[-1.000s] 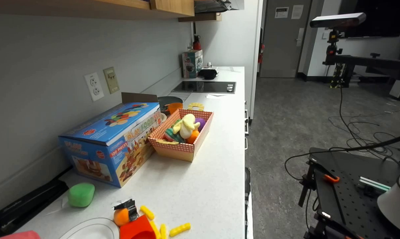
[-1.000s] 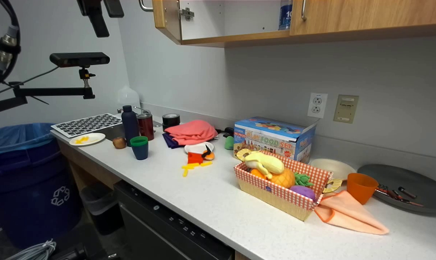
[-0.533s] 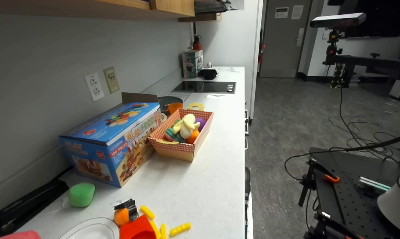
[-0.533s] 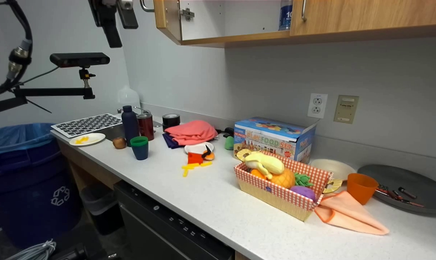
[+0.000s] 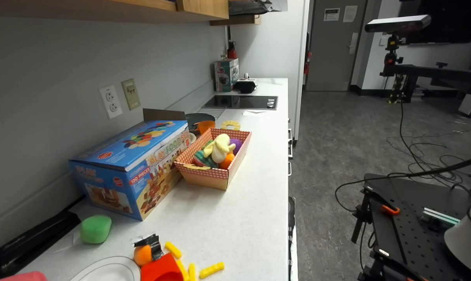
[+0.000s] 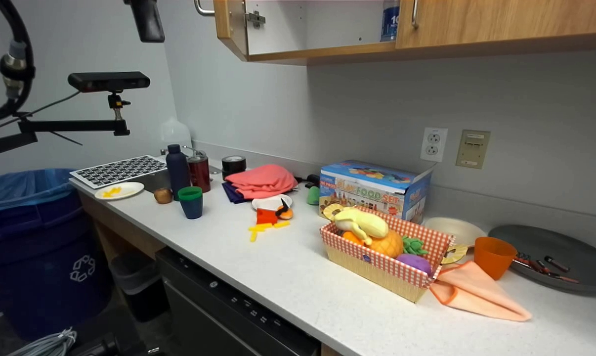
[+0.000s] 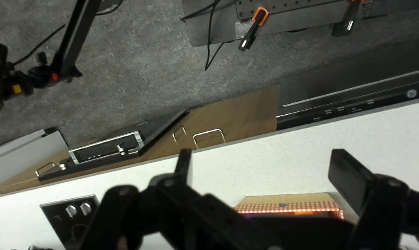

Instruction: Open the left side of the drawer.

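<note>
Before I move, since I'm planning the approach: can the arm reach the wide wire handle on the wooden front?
Probably yes: nothing covers the wire handle in the wrist view; the pincer is open, though it likely must lower past the counter.

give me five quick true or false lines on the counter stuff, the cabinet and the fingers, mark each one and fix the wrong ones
1. A cabinet door above the counter stands open. True.
2. The fingers are pressed together. False: in the wrist view the fingers stand wide apart, with nothing held between them.
3. The orange cup is inside the checked basket. False: the orange cup stands outside the checked basket, on the counter.
4. A dark blue bottle stands upright on the counter. True.
5. The play food box is nearer the wall than the checked basket is. True.
</note>
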